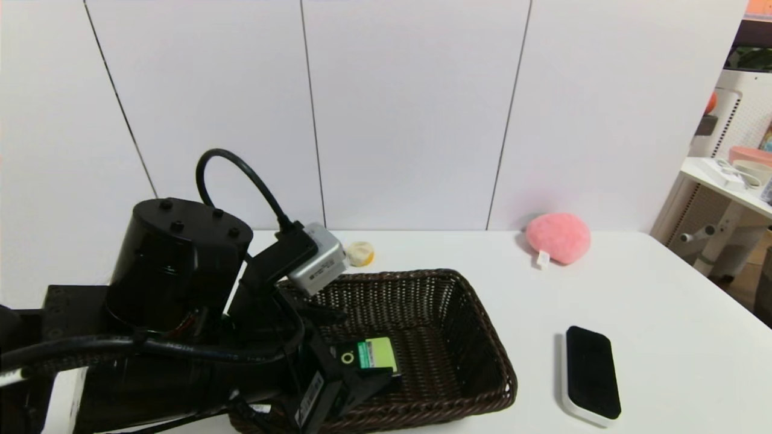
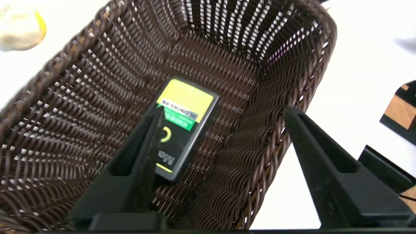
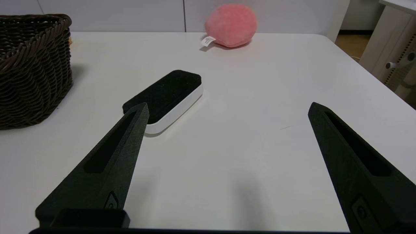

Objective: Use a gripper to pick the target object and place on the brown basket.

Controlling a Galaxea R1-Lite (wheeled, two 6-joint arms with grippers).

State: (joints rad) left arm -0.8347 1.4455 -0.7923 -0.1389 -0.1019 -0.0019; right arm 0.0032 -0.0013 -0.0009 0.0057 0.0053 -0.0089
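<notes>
Left claw [image 2: 221, 123] above the near end of the brown basket [image 1: 482, 319], fingers spread wide apart and holding nothing. The bottle [image 2: 182, 126] lies flat on the woven basket floor, label up, near the robot-side wall. One finger [image 2: 143, 152] crosses over the bottle's edge in the left wrist view; whether it touches cannot be told. The other finger appears to hang over the basket rim.

Orientation: the bottle's long axis runs roughly along the basket's length, slightly skewed. The lime end of the label points toward the right end of the basket; the end bearing "Me" points toward the left end. The pump cap is not visible.

Risks, as judged: if the claw rises at a slant, the finger over the bottle could drag or flip it; the other finger could catch the braided rim and shift the basket across the white surface [image 1: 663, 301].

Right claw [image 3: 227, 130] is parked low over the surface, fingers apart, empty, near a black-topped white slab [image 3: 165, 94]. A pink plush [image 1: 558, 237] sits well apart.
</notes>
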